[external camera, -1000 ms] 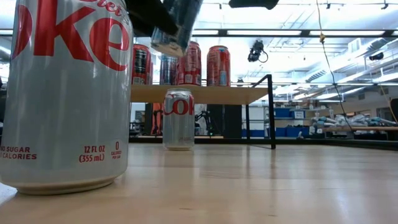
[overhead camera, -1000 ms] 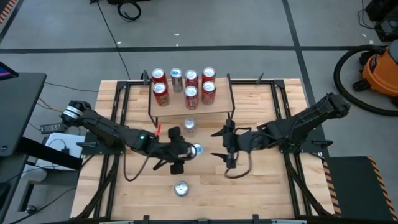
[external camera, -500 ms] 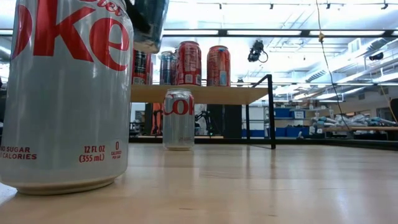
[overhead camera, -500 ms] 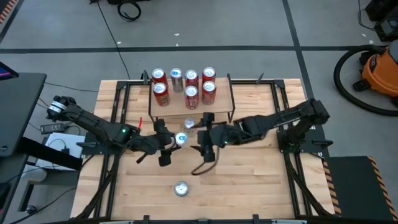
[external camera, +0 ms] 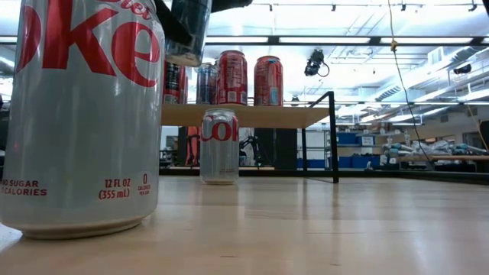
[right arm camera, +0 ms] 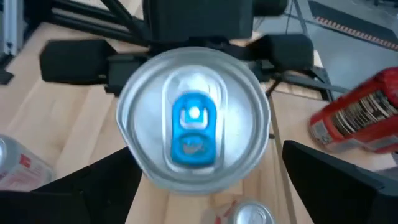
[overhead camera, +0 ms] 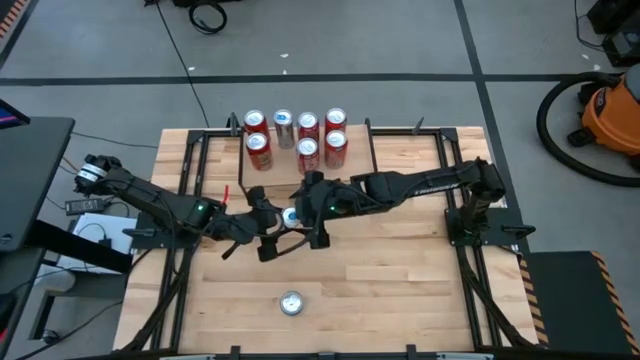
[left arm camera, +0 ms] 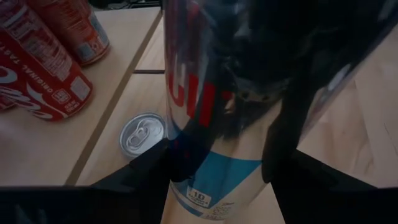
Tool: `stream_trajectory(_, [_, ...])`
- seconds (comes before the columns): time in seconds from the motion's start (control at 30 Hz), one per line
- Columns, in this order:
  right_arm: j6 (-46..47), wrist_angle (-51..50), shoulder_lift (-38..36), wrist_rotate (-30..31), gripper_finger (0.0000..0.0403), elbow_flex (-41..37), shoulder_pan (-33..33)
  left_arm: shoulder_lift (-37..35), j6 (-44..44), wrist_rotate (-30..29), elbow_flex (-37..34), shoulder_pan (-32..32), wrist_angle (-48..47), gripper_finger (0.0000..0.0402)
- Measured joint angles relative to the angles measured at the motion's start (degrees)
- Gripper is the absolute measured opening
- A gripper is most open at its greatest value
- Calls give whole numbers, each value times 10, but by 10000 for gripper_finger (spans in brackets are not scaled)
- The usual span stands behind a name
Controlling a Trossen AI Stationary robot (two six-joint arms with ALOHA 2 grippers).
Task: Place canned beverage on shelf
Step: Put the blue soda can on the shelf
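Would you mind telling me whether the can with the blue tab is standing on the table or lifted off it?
Lifted: the blue-tab can hangs in the left end effector, its base clear of the tabletop.

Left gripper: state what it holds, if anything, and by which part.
The left gripper holds a silver can with a blue pull tab, upright above the table, its fingers clamping the can's side wall. The right gripper is open around its top, not gripping.

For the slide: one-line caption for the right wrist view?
Right gripper open around the blue-tabbed can held by the left gripper.
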Motion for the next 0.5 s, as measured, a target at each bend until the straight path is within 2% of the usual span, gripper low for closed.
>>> stream_trajectory(0.3, [-16, 27, -2, -29, 349, 0, 0, 0, -4, 4, 0, 3, 21, 236])
stream_trajectory(0.5, [-21, 48, -2, -30, 301, 0, 0, 0, -7, 4, 0, 13, 24, 236])
